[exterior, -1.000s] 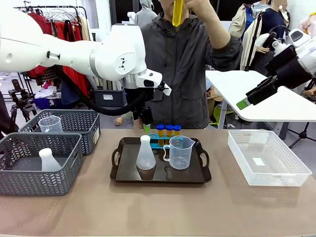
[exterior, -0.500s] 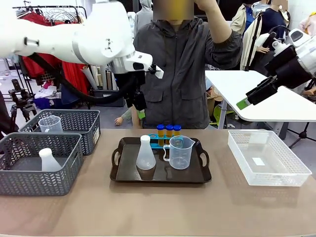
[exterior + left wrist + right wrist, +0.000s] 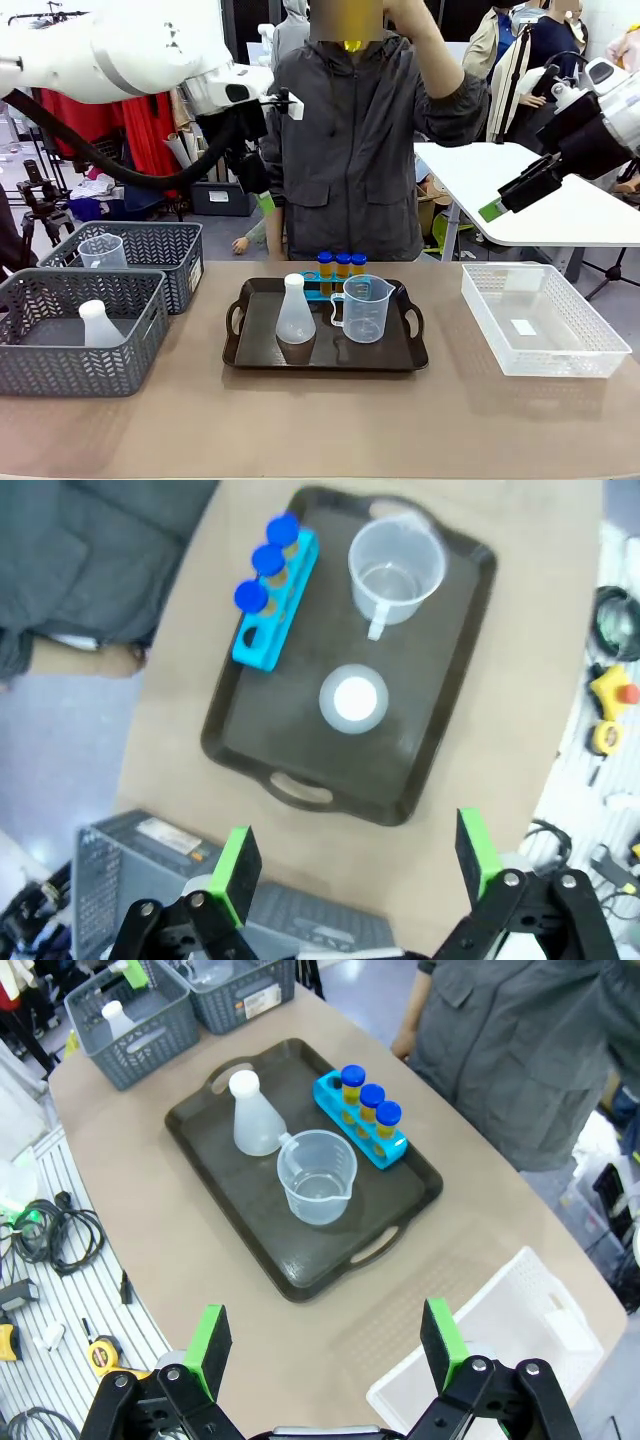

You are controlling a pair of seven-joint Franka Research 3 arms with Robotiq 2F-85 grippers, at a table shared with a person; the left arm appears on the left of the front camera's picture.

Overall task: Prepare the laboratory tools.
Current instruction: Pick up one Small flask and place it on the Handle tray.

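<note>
On the dark rectangular tray (image 3: pixel 325 352) near the counter's far edge stand a clear handled beaker (image 3: pixel 363 308), a translucent white conical flask (image 3: pixel 294 310) and a small blue rack (image 3: pixel 276 600) holding three blue-capped tubes (image 3: pixel 341 266) — a fourth, seemingly, in the person's raised hand (image 3: pixel 398 12). Both grippers — left (image 3: pixel 355 870), right (image 3: pixel 325 1348) — hover with fingers wide, empty.

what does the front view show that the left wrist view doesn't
Front view alone: the person's raised hand, a clear bin, and a second beaker and flask in grey baskets. Left wrist view alone: the blue rack's empty fourth hole. Both: tray, flask, beaker, three blue-capped tubes.
</note>
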